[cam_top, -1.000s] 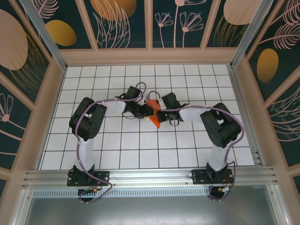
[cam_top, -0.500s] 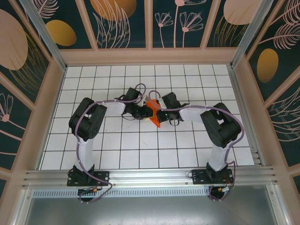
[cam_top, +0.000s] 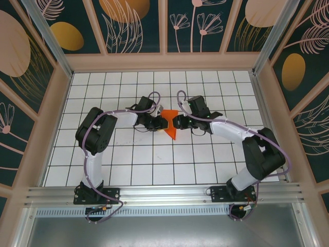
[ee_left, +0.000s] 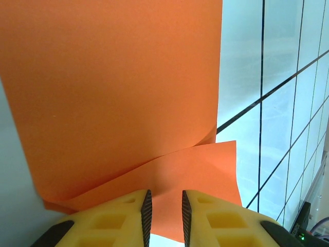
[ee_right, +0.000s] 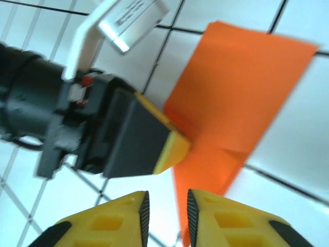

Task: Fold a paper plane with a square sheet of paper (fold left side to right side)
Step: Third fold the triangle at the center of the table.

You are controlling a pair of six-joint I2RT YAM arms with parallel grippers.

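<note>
Nearest the rail, both arms rise from their bases and reach in over the white gridded table (cam_top: 154,164), meeting near its middle. The left claw (cam_top: 161,122) comes in from the left. Its yellow fingers (ee_left: 118,216) are a narrow slit apart with nothing seen pinched between them. In the right wrist view its tip lies against a crease in the paper. The right claw (cam_top: 177,122) faces it from the other side, its fingers likewise slightly parted and gripping nothing, just beside the paper's near point. Between the two lies the square sheet of paper (cam_top: 171,129), bright orange and already folded into a smaller pointed shape, with one flap lifting off the layer beneath. Beyond it the grid runs to the patterned back wall (cam_top: 164,25).
</note>
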